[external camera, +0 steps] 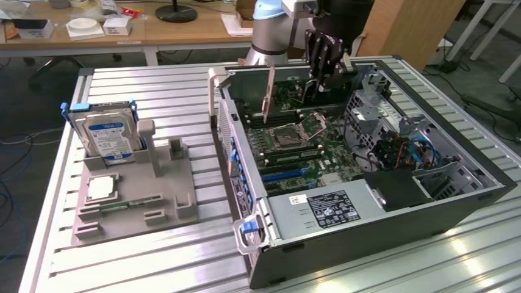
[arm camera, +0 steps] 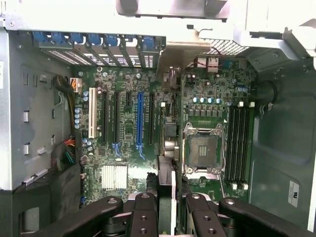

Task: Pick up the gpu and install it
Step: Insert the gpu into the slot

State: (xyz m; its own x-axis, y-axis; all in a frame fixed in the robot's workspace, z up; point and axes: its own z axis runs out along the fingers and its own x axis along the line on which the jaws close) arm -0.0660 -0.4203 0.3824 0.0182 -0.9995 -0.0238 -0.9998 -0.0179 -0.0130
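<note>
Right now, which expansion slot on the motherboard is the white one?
The white slot at the end of the row, nearest the cable bundle. The other slots are black, except one long blue slot.

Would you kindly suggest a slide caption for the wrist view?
The tool holds the gpu edge-on over the expansion slots of the motherboard inside the open computer case.
</note>
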